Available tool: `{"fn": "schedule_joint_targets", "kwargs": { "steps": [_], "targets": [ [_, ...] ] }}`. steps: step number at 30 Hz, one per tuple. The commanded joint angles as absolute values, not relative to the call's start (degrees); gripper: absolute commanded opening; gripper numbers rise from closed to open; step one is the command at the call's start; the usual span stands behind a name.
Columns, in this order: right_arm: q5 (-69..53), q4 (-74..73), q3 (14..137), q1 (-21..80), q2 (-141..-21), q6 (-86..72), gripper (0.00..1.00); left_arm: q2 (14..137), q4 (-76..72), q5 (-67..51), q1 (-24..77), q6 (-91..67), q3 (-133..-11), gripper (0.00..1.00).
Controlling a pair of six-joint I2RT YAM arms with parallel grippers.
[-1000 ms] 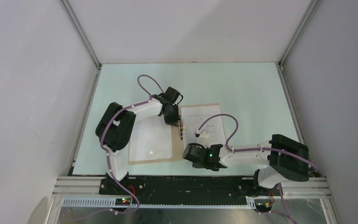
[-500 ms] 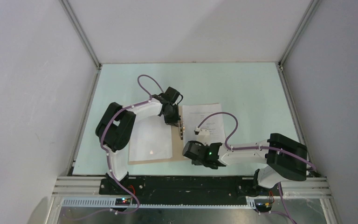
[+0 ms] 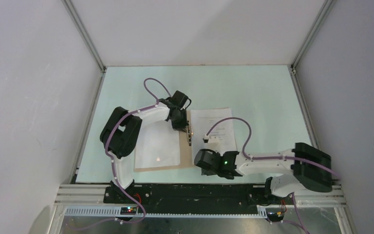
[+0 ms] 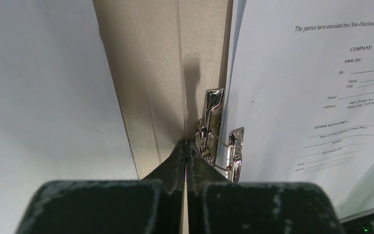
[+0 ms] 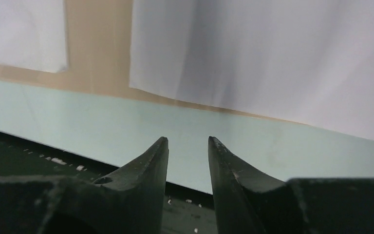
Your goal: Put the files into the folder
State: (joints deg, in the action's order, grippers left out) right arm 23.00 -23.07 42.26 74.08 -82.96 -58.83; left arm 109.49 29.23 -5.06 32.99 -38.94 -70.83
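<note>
The files [image 3: 209, 117] lie on the right half of the open folder [image 3: 158, 167] beside its clip [image 4: 217, 131], the left end effector [image 4: 185, 146], tips together, pins the spine, and the right end effector [image 5: 187, 141], tips apart, hovers by their near edge, probably to nudge them clipward.

Right gripper [image 5: 187, 141] fingers [image 5: 148, 163] slightly parted over pale green table [image 5: 78, 126], white files [image 5: 272, 58] on tan folder [image 5: 97, 48] beyond.

Plain white walls [image 3: 24, 97] box in a pale green table [image 3: 253, 92] — aluminium rails [image 3: 85, 41] at the corners.
</note>
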Motion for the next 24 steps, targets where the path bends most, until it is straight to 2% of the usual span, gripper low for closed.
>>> {"fn": "schedule_joint_targets", "kwargs": {
  "steps": [1,5,9,11,12,15,18,24],
  "targets": [
    [23.17,-26.27,42.40,71.65,-74.01,-55.54,0.42,112.75,29.42,-4.56,33.41,-37.07,-71.73,0.00],
    [21.95,-27.11,42.45,61.44,-67.89,-50.56,0.47,113.19,29.47,-4.86,33.45,-36.92,-72.82,0.00],
    [19.82,-24.78,42.40,45.94,-66.28,-44.65,0.54,113.52,29.60,-5.12,33.50,-36.79,-73.58,0.00],
    [17.92,-21.83,42.43,37.92,-67.84,-41.96,0.59,113.82,29.69,-5.32,33.49,-36.74,-73.97,0.00],
    [16.17,-20.54,42.40,33.04,-68.64,-40.22,0.66,113.95,29.74,-5.38,33.49,-36.70,-74.13,0.00],
    [12.98,-13.31,42.41,24.41,-73.56,-37.59,0.76,114.22,29.88,-5.52,33.57,-36.51,-74.38,0.00],
    [9.48,-9.23,43.77,20.33,-78.40,-36.24,0.82,114.45,30.05,-5.65,33.51,-36.20,-74.62,0.00],
    [8.47,-5.62,50.22,18.71,-88.45,-35.32,0.83,115.23,30.34,-5.97,33.53,-35.87,-75.05,0.00]
  ]
}}
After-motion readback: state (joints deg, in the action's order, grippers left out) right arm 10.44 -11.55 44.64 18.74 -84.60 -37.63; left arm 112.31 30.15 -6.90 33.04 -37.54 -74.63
